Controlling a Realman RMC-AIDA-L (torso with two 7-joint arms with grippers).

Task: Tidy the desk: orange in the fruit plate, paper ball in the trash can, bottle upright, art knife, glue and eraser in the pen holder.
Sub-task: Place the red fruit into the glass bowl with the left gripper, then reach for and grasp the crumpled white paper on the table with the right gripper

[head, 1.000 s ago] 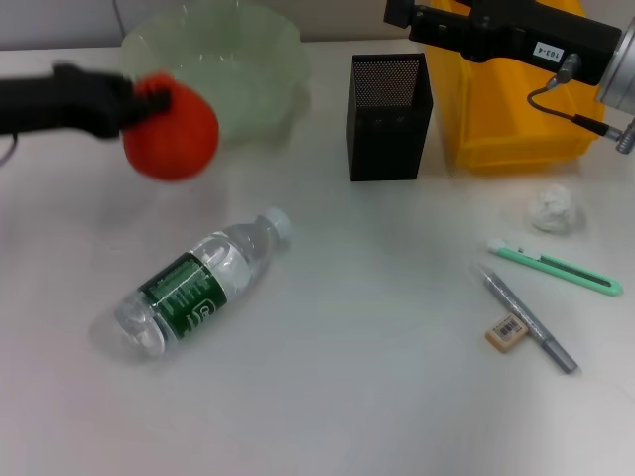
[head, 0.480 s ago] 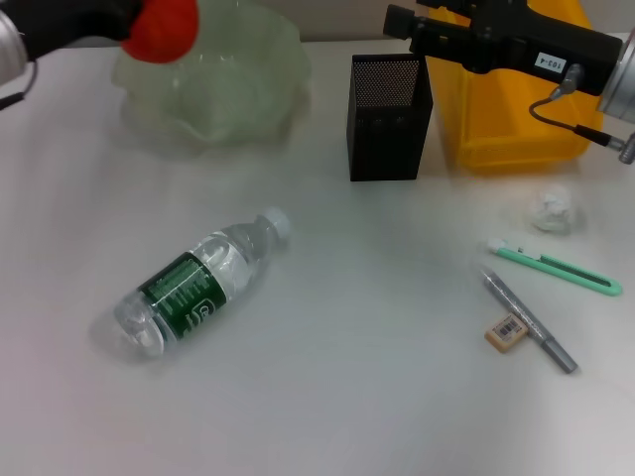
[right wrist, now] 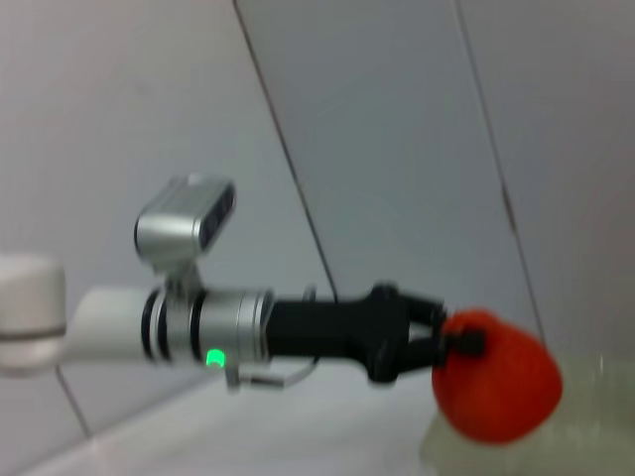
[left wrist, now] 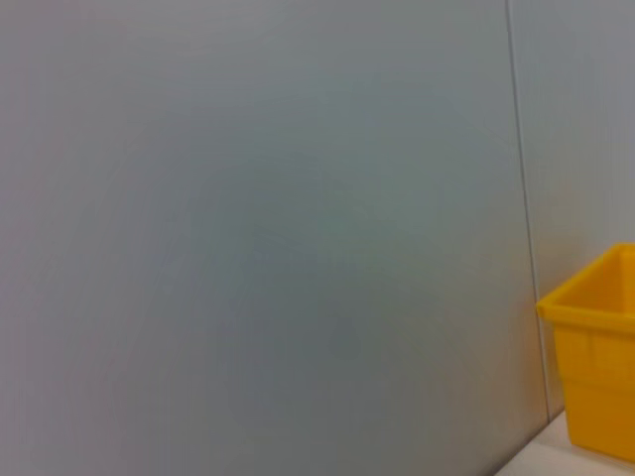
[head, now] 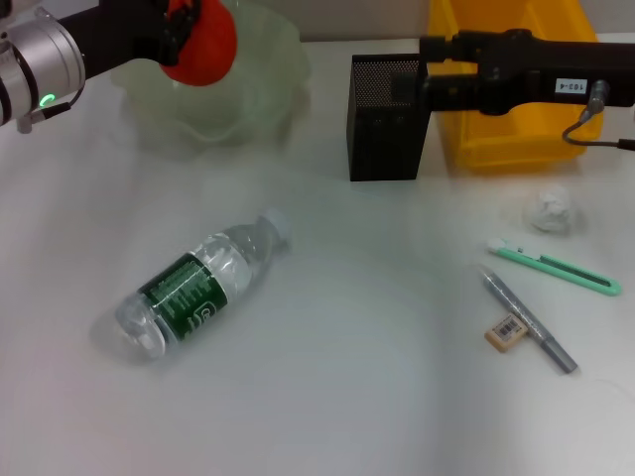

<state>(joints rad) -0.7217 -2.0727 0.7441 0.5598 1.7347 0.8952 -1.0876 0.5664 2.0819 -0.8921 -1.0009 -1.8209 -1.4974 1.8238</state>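
At ten o'clock we see the left gripper [head: 182,25] clamped on the orange [head: 201,48] over the plate [head: 260,94]. Our right gripper [head: 429,71] hangs at one o'clock, by the black holder [head: 382,134]. The bottle [head: 194,285] lies at eight o'clock.

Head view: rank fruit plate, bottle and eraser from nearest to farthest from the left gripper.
The left gripper holds the orange.
1. Fruit plate: directly under it, far left.
2. Bottle: lying on its side, nearer the robot, left of centre.
3. Eraser: near right, beside the pen.
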